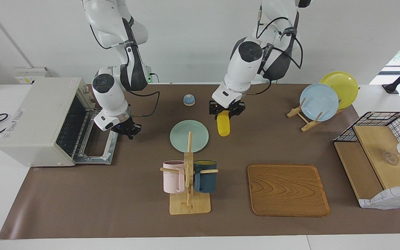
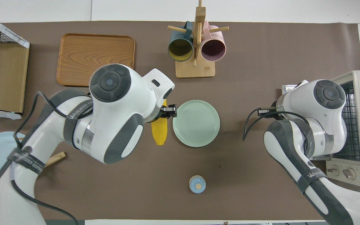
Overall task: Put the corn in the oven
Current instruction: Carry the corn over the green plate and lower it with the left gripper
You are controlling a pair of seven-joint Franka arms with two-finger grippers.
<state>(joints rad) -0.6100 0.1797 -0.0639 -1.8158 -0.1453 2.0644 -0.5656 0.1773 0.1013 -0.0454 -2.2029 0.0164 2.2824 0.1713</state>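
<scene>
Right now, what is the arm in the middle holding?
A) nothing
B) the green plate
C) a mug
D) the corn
D: the left gripper is shut on the corn, beside the green plate.

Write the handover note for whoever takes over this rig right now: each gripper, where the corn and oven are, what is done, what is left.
Left gripper: shut on the corn, which hangs over the mat beside the green plate.
Right gripper: shut, holding nothing, over the mat by the oven's lowered door.
Oven: at the right arm's end of the table, door open, rack showing.
Done: door open, corn gripped.
Left: carry the corn to the oven and set it on the rack.
</scene>
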